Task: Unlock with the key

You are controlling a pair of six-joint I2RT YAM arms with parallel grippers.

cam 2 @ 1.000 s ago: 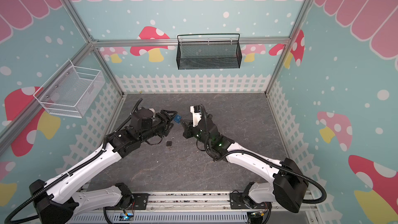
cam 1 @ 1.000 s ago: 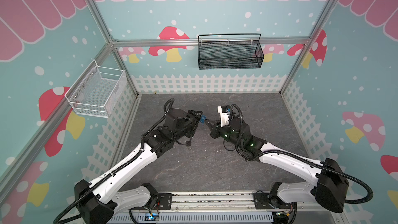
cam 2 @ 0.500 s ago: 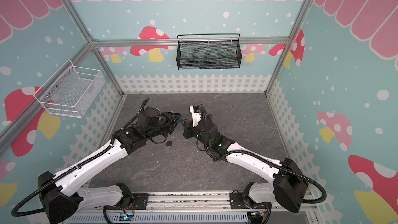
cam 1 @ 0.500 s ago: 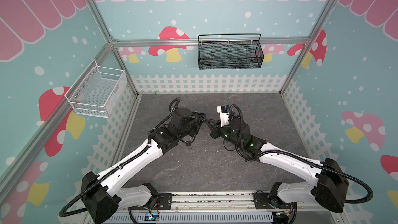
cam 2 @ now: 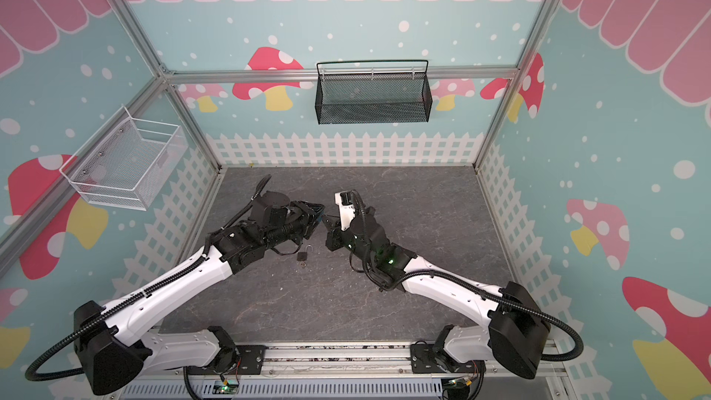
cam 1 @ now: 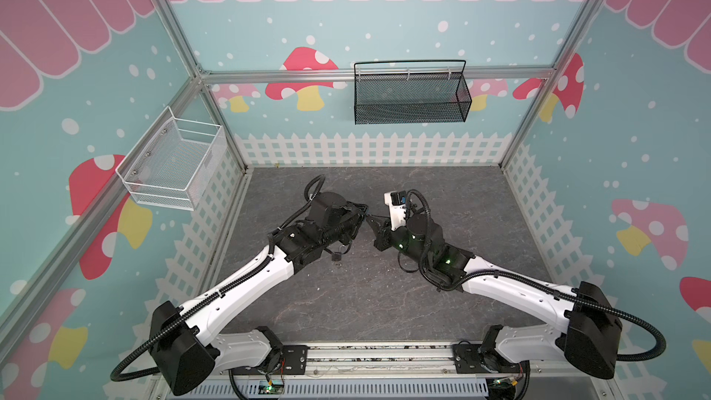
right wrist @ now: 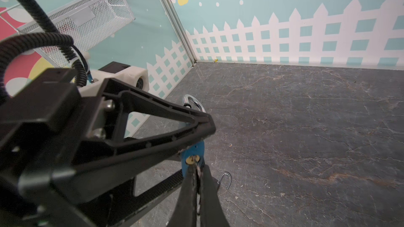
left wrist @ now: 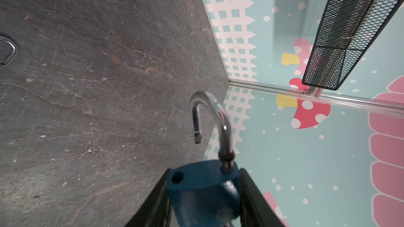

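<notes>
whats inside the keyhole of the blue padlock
A key sits in the brass keyhole of the blue padlock, pinched by the right gripper. Its blade is hidden inside the lock body; only the part at the mouth shows.

Teal mushroom-print walls (cam 1: pixel 384 32), aluminium frame (cam 1: pixel 269 77), grey stone-look surface (cam 1: pixel 384 298), wall-hung black basket (cam 1: pixel 409 109) and white basket (cam 1: pixel 169 165)

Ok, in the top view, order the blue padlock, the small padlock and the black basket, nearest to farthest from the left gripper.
1. Blue padlock, in the left gripper.
2. Small padlock, on the table close by.
3. Black basket, on the back wall.
</notes>
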